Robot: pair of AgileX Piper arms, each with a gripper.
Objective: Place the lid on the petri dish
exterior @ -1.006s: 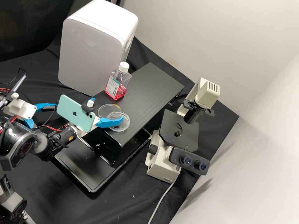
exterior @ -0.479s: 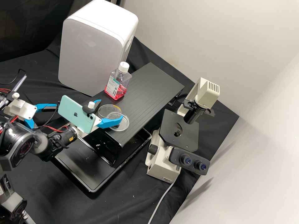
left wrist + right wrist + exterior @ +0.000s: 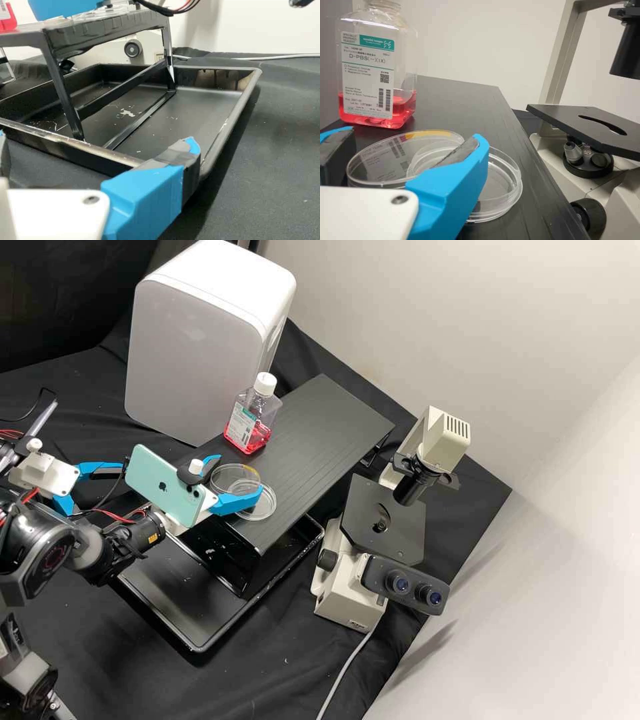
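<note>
Two grippers are seen at the left of the bench. Nearest, the left gripper (image 3: 87,488) is held low, near the left side of the black tray (image 3: 193,633). Its fingers are spread with nothing between them. It is judged to be parked there so that the work is left to the other arm.

A little farther on, the right gripper (image 3: 233,480) is held level over the near left end of the black shelf (image 3: 320,433), whose legs stand in the tray. Its two fingers appear to be closed on the rim of the clear lid (image 3: 380,157), one at each side, so that the lid is carried roughly flat. The right edge of the lid overlaps the dish (image 3: 500,175), which lies on the shelf just to the right. The lid is not yet centred over it. A grip by the rim seems to be chosen so that the lid can be lowered squarely. A short shift to the right is judged necessary before release.

Farther along the shelf, a bottle (image 3: 248,420) of red liquid is stood well apart from the dish. A white box (image 3: 200,340) is set behind it, and a microscope (image 3: 383,540) is placed at the right.
</note>
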